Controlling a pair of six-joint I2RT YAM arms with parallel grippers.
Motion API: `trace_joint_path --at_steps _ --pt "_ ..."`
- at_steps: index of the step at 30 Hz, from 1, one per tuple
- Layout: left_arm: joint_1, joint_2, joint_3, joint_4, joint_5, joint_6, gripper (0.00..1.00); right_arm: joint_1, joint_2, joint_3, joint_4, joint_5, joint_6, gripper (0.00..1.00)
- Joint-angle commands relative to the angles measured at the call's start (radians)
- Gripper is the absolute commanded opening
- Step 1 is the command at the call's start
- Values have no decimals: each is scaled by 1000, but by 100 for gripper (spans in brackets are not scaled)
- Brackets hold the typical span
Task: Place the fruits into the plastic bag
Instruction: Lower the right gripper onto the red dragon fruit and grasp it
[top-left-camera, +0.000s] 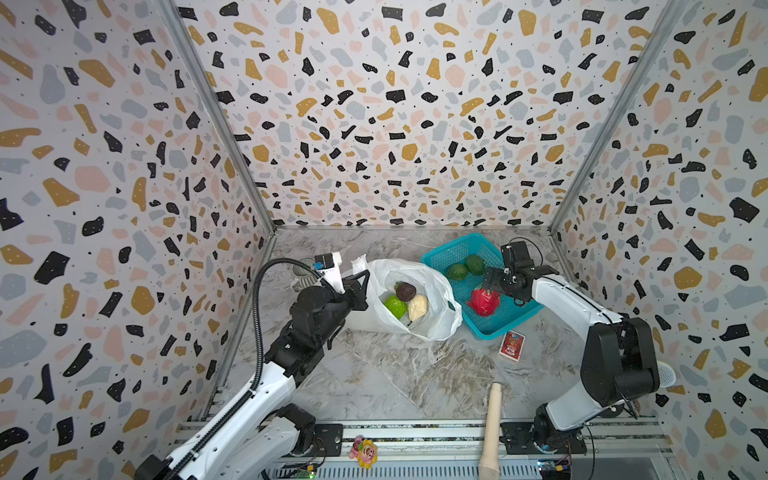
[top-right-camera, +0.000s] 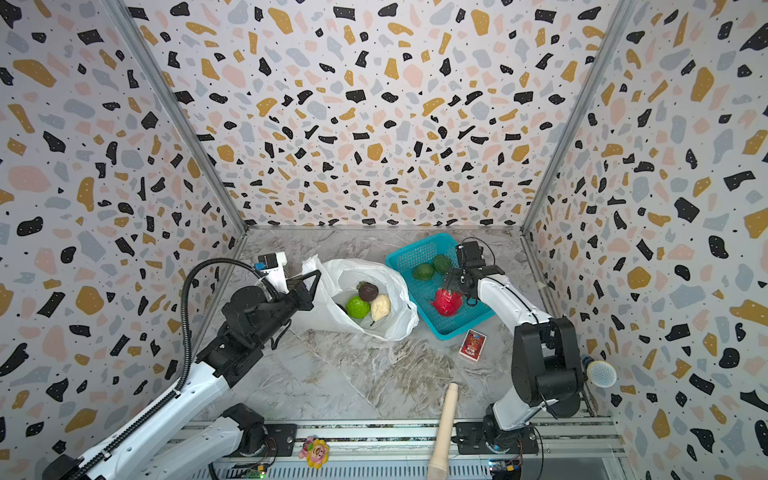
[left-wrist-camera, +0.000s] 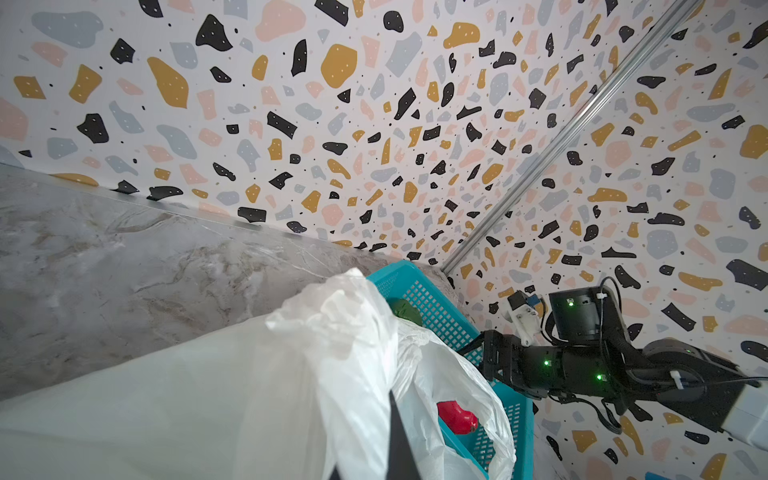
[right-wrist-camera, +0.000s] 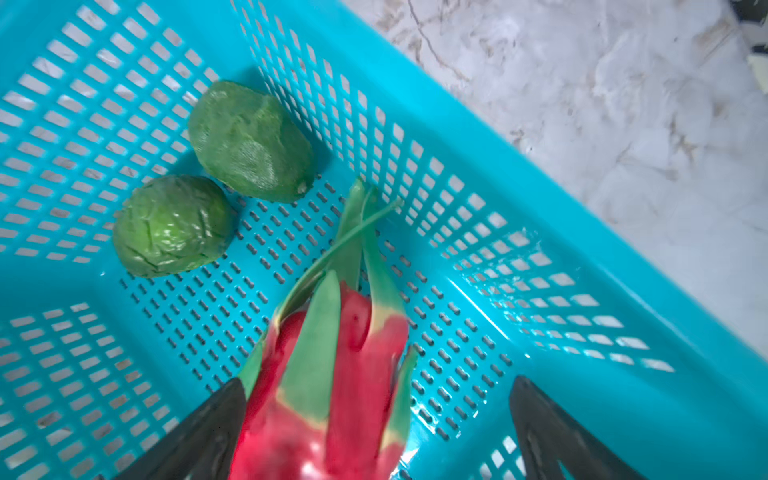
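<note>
The right gripper (right-wrist-camera: 378, 384) is spread wide over the dragon fruit (right-wrist-camera: 332, 395). One finger is right against its skin and the other is well clear on the opposite side, so nothing is grasped. The dragon fruit is red-pink with green leaf tips and lies on the floor of the teal basket (top-left-camera: 453, 249). In the basket's far corner sit a smooth green fruit (right-wrist-camera: 253, 141) and a wrinkled green fruit (right-wrist-camera: 172, 224), touching each other.

The left gripper (top-left-camera: 360, 277) is clenched on the rim of the plastic bag (top-left-camera: 436, 320). The bag is thin, white and crinkly, lies against the basket and has its mouth gaping. Inside are a lime-green ball (top-left-camera: 395, 306), a dark mangosteen (top-left-camera: 405, 291) and a cream lump (top-left-camera: 417, 307).

A red card packet (top-left-camera: 512, 344) lies on the table (top-left-camera: 374, 374) near the basket. Its print is too small to read.
</note>
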Motion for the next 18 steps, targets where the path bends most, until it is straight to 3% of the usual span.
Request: trace_joint_path --at_steps 1,12,18 --pt "-5 -5 0 39 9 22 0 -3 -18 42 -104 -46 -48 99" --pt "-5 -8 -11 50 14 22 0 -1 -56 -4 -64 -208 -62 99" --pt "-5 -14 -14 52 14 21 0 14 -14 -9 -70 -191 -45 99"
